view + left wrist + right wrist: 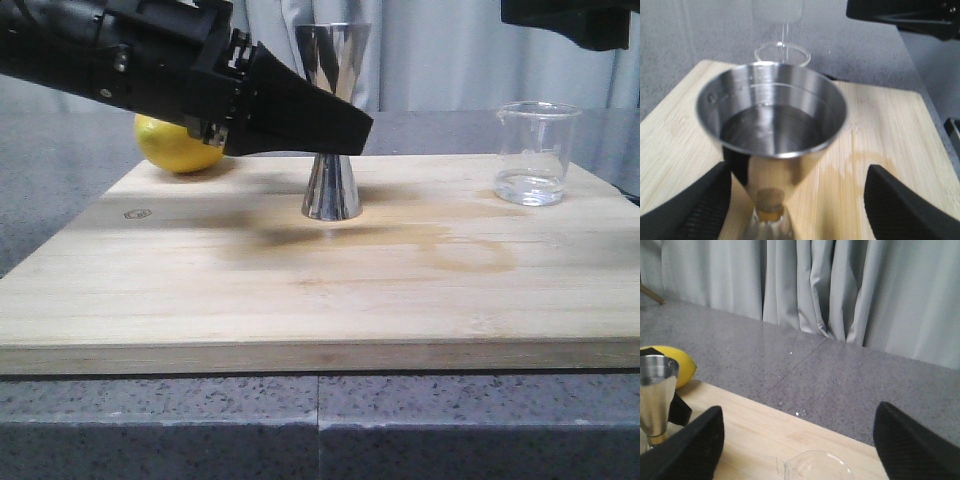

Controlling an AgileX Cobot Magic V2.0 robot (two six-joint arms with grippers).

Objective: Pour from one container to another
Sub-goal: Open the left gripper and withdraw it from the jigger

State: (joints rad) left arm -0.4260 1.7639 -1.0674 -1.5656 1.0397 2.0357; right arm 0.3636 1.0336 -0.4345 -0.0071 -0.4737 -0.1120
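Note:
The steel jigger (332, 120) stands upright mid-board, hourglass-shaped with a gold band (771, 204) at its waist. Clear liquid lies in its upper cup (772, 120). My left gripper (795, 210) is open, one finger on each side of the jigger's waist, and a gap shows at each. In the front view that gripper (350, 130) reaches in from the left at the jigger's upper cone. The clear glass beaker (535, 152) stands on the board's right with a little liquid at its bottom. My right gripper (800, 450) is open above the beaker's rim (817, 467), holding nothing.
A yellow lemon (180, 145) lies at the wooden board's (200, 280) back left, behind the left arm. A wet ring stain (470, 250) marks the board in front of the beaker. The board rests on a grey speckled counter (450, 420), with grey curtains (840, 290) behind.

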